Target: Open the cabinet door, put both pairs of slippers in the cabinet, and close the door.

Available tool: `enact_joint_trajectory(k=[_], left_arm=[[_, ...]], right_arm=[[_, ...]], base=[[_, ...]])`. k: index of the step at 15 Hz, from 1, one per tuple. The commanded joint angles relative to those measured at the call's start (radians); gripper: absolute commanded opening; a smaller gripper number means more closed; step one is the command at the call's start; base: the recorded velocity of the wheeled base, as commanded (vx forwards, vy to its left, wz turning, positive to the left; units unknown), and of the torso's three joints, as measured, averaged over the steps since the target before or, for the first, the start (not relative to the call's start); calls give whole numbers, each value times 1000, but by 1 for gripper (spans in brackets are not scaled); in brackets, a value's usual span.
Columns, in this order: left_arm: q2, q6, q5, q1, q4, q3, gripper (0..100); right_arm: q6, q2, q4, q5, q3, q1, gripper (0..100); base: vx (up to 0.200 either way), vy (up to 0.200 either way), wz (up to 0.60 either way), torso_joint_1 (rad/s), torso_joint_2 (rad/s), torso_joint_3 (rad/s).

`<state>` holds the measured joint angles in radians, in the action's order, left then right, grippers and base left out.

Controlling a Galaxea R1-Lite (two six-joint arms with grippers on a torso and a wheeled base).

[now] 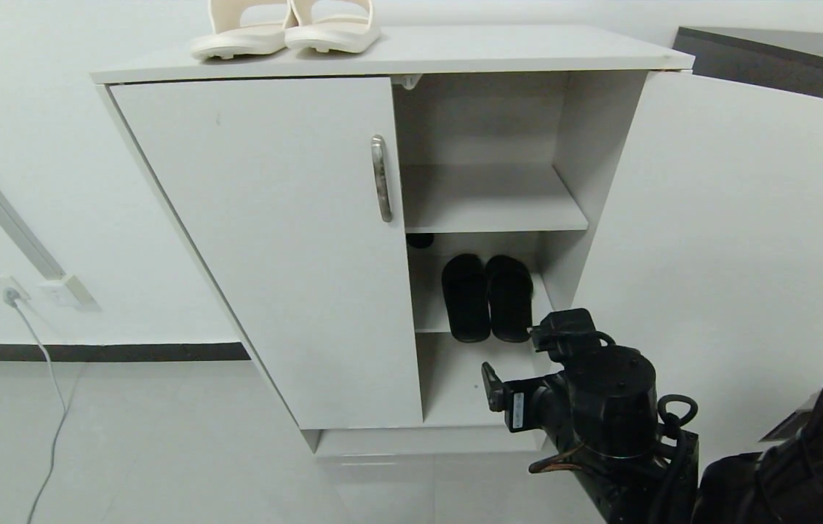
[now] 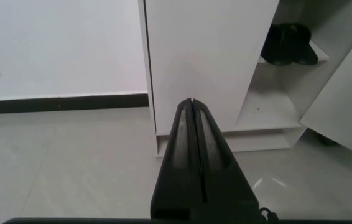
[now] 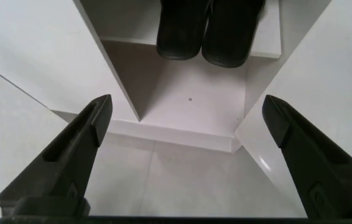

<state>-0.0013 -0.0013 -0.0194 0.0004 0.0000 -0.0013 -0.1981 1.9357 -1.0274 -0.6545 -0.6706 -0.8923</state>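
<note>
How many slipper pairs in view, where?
2: cream pair on the cabinet top; black pair on the lower shelf inside. A dark shape behind the shut left door may be more.

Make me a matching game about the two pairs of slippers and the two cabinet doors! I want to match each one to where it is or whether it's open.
Things:
1. black slippers
2. cream slippers
3. left door
4. right door

Places or states:
A. swung open
B. on top of the cabinet
C. on a shelf inside the cabinet
D. shut

Right pairs: 1-C, 2-B, 3-D, 4-A.
</note>
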Motion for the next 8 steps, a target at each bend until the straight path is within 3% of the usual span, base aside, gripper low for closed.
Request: enact_joint_trajectory(k=[1,8], left_arm=[[1,0,-1,1,0,1,0],[1,0,-1,1,0,0,0]], right_arm=[[0,-1,-2,-1,6,-2,100],[0,0,-2,-16,8,0,100]], base=[[0,0,0,12,7,149],[0,0,0,1,4,191]])
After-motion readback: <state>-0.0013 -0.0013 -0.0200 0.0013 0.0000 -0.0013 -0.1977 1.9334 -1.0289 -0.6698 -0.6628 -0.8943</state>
